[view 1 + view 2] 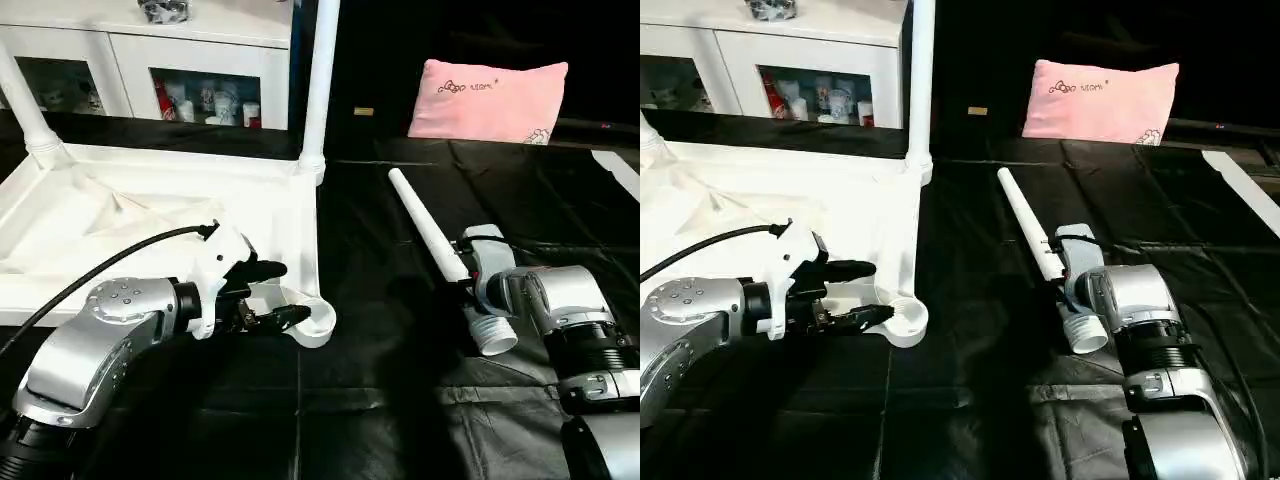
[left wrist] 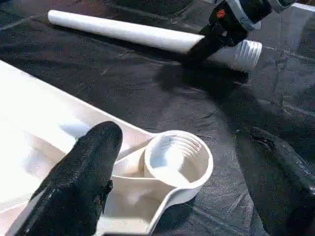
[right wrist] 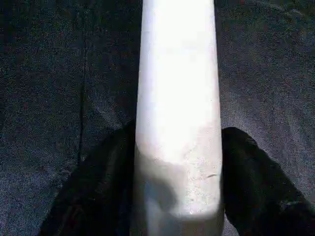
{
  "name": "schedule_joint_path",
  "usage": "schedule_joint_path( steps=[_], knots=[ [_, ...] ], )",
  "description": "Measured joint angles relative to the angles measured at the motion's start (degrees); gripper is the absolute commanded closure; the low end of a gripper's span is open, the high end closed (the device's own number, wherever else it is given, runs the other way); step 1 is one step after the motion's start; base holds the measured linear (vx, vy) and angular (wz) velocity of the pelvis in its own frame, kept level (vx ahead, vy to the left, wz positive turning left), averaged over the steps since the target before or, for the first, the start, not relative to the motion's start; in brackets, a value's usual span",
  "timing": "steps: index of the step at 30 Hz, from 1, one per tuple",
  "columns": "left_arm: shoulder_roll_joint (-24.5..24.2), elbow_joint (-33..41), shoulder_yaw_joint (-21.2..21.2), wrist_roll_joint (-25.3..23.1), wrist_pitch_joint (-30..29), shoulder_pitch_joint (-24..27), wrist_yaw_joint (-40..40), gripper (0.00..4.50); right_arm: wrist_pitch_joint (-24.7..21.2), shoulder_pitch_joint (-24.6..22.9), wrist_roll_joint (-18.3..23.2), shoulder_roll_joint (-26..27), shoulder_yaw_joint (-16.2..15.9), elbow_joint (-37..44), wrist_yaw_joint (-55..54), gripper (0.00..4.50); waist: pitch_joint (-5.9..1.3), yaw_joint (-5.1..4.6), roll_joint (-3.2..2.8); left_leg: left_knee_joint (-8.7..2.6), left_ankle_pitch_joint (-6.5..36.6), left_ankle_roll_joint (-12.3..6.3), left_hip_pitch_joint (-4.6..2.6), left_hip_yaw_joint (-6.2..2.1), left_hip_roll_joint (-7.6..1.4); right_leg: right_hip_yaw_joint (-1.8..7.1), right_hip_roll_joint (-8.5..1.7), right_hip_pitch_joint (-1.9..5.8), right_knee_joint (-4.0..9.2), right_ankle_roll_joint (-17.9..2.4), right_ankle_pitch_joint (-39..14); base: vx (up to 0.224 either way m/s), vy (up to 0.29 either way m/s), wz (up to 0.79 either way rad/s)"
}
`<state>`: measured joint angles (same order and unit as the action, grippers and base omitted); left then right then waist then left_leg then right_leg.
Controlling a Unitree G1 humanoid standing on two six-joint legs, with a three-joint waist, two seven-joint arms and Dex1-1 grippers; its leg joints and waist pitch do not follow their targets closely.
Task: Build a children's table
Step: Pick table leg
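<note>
At three o'clock, the right pincer (image 1: 468, 272) is hugging the leg (image 1: 430, 232) near its screw end; it looks light, stiff, slippery. The left pincer (image 1: 268, 293) is gaping wide by the socket (image 1: 312, 322).

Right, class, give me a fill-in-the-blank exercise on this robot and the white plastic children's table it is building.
1. The upturned white plastic table top already has ___ round tube legs standing in its far corner sockets.
2. The loose white tube leg lies on the ___ sheet.
3. The right gripper has its fingers on either side of the loose ___.
4. The left gripper is at the empty round threaded ___ at the top's near corner.

Missing words: two; black; leg; socket
</note>
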<state>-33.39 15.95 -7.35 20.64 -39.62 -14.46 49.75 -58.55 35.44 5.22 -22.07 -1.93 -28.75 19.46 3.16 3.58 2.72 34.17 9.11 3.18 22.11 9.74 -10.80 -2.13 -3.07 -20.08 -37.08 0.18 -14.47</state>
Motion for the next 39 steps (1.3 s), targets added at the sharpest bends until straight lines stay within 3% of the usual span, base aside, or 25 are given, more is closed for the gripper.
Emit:
schedule_joint_path(
  steps=[7,13,16,21,25,30,34,39],
  knots=[
    [0.0,0.0,0.0,0.0,0.0,0.4,-0.1,0.36,0.2,0.0,-0.3,0.0,-0.2,0.0,0.3,2.6,0.0,-0.03,0.01,0.0,0.0,0.0,-0.01,0.02,-0.02,0.0,0.0,-0.01,0.0,0.0,0.0,0.0,0.0,0.0],
    [0.7,-1.5,0.1,-0.1,0.1,-0.6,-1.1,0.36,0.5,0.0,-0.4,0.0,-0.1,0.0,0.3,2.63,0.0,-0.02,0.0,0.0,0.0,0.0,-0.01,0.03,-0.02,0.01,0.0,-0.01,0.0,0.0,0.0,0.0,0.0,0.0],
    [3.0,-4.3,1.2,-1.3,1.2,-2.3,-4.8,0.36,1.3,-0.2,0.3,0.4,2.0,0.0,-0.3,2.63,0.03,-0.02,-0.04,0.0,0.0,0.0,0.0,0.04,-0.02,0.02,0.0,-0.02,0.0,0.0,0.0,0.0,0.0,0.0],
    [9.5,-8.4,6.2,-2.2,0.9,-7.0,-13.9,0.36,13.3,-1.0,8.8,5.2,14.3,5.3,0.1,2.64,0.09,0.07,-0.14,-0.04,0.0,0.0,0.2,0.11,-0.07,0.02,0.0,-0.27,-0.01,0.0,0.0,0.0,0.0,0.0],
    [17.3,-9.5,8.6,1.0,-1.9,-10.7,-19.6,0.19,15.1,-0.1,18.5,8.8,22.1,11.8,4.0,2.64,0.08,0.35,-0.12,-0.04,-0.1,-0.27,0.52,0.16,-0.08,0.0,0.0,-0.56,0.02,0.0,0.0,0.0,0.0,0.0],
    [22.9,-13.1,11.2,5.4,-2.2,-15.9,-22.2,0.0,12.7,-2.3,28.9,13.0,25.2,20.0,11.3,2.64,0.09,1.51,-0.13,-0.04,-0.3,-0.5,0.88,0.16,-0.12,-0.07,0.0,-0.9,0.01,0.0,0.0,0.0,0.0,0.0],
    [26.9,-14.6,15.4,11.4,-3.6,-21.4,-22.5,0.0,10.0,-5.8,37.3,14.5,23.7,27.3,17.0,2.64,0.09,2.13,-0.13,-0.03,-0.3,-0.5,0.88,0.18,-0.1,-0.1,-0.06,-0.87,0.02,0.0,0.0,0.0,0.0,0.0],
    [31.2,-16.3,19.9,18.9,-7.0,-26.6,-23.8,0.0,6.6,-9.2,42.4,15.0,20.9,33.1,21.7,2.64,0.09,2.79,-0.14,-0.02,-0.3,-0.49,0.89,0.19,-0.09,-0.13,-0.11,-0.85,0.02,0.1,0.1,0.0,0.0,0.0]
  ],
)
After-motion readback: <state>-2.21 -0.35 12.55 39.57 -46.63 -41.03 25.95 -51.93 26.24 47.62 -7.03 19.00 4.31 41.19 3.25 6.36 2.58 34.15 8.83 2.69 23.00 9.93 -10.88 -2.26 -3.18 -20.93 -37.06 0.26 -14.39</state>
